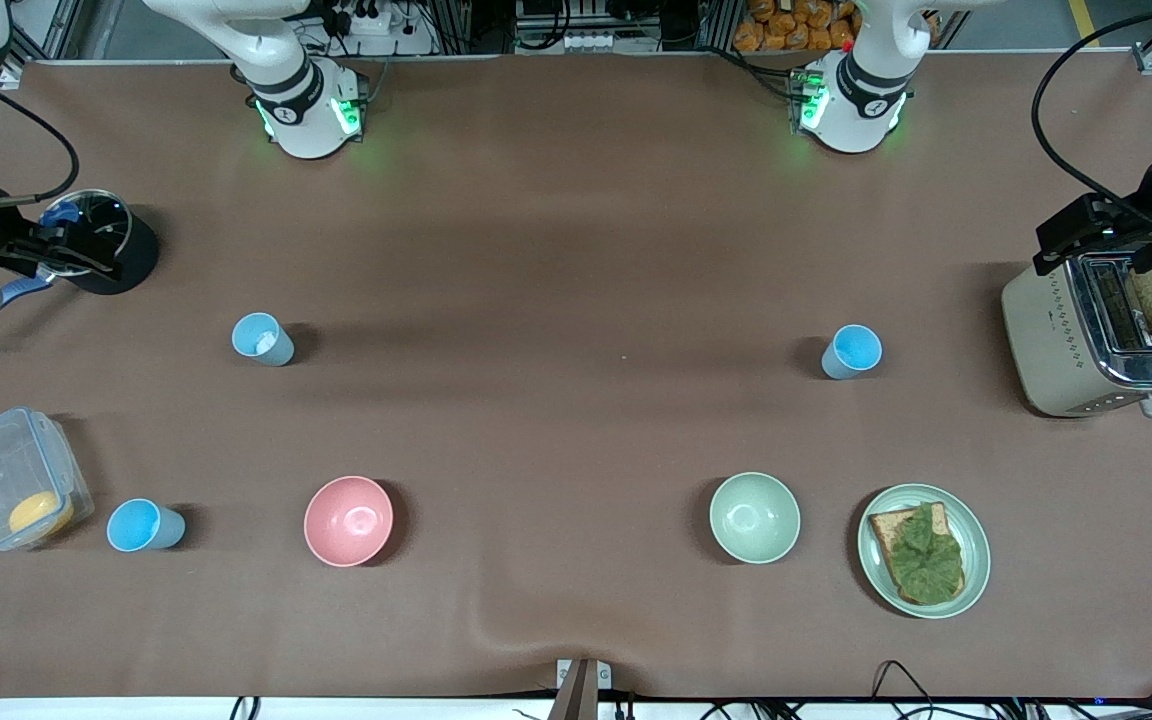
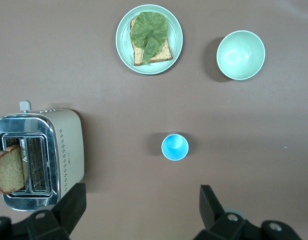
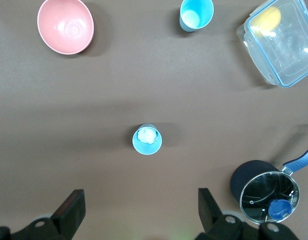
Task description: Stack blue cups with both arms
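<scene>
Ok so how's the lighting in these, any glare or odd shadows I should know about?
Front view: even light, soft shadows beside each cup, such as the blue cup toward the left arm's end, and green glow at both arm bases. Left wrist view: bright reflections on the toaster top. Right wrist view: glare on the pot lid.

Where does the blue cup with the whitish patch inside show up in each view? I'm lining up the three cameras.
Front view: the blue cup with the whitish patch stands upright toward the right arm's end of the table, farther from the camera than the pink bowl.
Left wrist view: not in it.
Right wrist view: near the middle.
Shared landmark: the pink bowl.
</scene>
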Controlling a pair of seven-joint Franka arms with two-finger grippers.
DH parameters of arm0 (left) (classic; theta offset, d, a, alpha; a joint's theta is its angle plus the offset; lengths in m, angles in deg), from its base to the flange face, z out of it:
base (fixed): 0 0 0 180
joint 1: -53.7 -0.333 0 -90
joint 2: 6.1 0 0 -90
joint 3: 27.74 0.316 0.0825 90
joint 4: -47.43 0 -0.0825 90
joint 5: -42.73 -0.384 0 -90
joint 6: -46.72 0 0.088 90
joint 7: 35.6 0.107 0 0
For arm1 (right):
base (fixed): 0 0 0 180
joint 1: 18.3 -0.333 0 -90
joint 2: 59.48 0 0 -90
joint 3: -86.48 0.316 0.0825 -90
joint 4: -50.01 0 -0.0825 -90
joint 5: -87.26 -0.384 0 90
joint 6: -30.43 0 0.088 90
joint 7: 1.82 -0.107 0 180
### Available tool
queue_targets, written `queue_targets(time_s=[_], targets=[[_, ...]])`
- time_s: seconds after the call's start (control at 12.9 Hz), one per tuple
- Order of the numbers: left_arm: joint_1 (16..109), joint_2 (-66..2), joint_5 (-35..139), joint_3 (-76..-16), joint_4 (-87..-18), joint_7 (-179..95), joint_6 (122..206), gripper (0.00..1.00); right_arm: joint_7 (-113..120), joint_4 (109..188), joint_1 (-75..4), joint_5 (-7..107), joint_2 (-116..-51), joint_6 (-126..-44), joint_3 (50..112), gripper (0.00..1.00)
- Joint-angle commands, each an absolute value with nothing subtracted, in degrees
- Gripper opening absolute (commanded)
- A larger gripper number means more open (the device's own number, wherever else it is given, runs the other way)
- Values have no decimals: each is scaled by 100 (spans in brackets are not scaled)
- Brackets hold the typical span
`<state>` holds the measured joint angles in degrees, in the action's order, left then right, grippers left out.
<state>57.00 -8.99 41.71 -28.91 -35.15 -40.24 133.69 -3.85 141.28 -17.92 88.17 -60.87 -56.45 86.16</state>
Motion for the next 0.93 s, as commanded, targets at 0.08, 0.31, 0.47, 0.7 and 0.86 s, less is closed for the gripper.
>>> queue_targets(time_s=[0.08, 0.31, 0.47, 0.7, 0.86], targets=[[5686, -812, 4062, -2914, -3553, -4122, 13303, 100, -454, 14185, -1769, 8770, -6106, -5553, 8613, 100], [5686, -812, 4062, -2914, -3553, -4114, 13303, 100, -402, 14168, -1698, 8770, -6142, -5368, 8587, 100], [5677, -812, 4071, -2905, -3553, -4105, 13303, 100, -402, 14167, -1690, 8770, -6142, -5359, 8587, 100], [5677, -812, 4071, -2905, -3553, -4114, 13303, 100, -384, 14176, -1742, 8778, -6220, -5376, 8596, 100], [5677, -812, 4071, -2905, -3553, -4114, 13303, 100, -384, 14150, -1742, 8717, -6291, -5368, 8613, 100]])
